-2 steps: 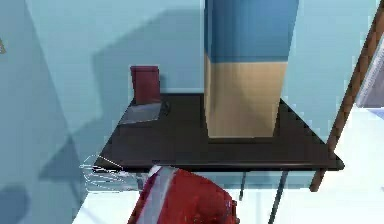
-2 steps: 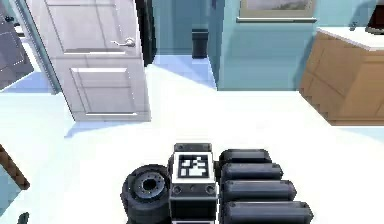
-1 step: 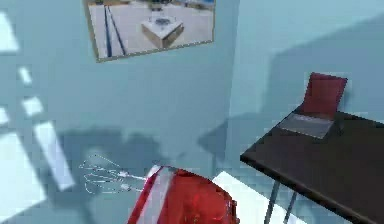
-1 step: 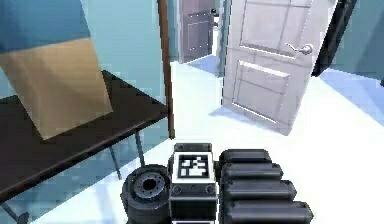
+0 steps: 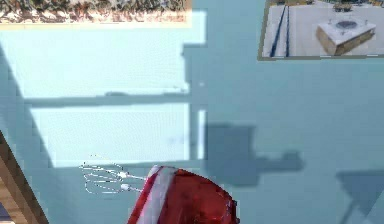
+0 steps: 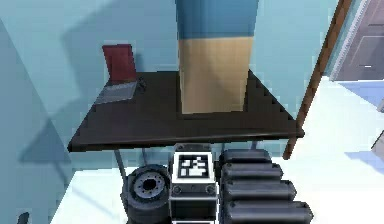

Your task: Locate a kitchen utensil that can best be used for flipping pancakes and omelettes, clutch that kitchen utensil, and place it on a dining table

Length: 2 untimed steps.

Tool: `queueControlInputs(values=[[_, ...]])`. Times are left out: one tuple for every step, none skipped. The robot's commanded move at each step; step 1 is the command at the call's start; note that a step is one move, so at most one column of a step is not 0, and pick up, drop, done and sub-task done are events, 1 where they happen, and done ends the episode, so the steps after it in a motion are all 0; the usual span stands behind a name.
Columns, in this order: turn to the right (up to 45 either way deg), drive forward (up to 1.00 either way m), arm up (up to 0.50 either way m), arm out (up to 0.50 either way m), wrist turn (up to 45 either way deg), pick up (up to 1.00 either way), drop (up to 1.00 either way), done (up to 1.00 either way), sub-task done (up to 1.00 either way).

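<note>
A dark brown table [image 6: 150,125] on thin metal legs stands against a pale blue wall in the arm side view. The arm is drawn back at the bottom edge, with a white marked square [image 6: 192,167] at its end. Left of that square sits the gripper's dark round body [image 6: 148,192], low in front of the table. Its far end is not clear to me, so I cannot tell whether it holds anything. In the forward view a thin white wire thing shaped like a whisk [image 5: 105,178] lies low on the left.
A tall box, blue above and tan below [image 6: 213,55], stands mid-table, and a small dark red upright thing [image 6: 121,66] stands at its left end. A red shape with a white band [image 5: 180,198] rises at the forward view's bottom. Framed pictures [image 5: 322,28] hang on the blue wall.
</note>
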Motion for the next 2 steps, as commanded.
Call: queueControlInputs(values=[[0.0,0.00,0.00,0.48,0.0,0.00,0.00,0.00,0.00],[0.0,0.00,0.00,0.00,45.0,0.00,0.00,0.00,0.00]])
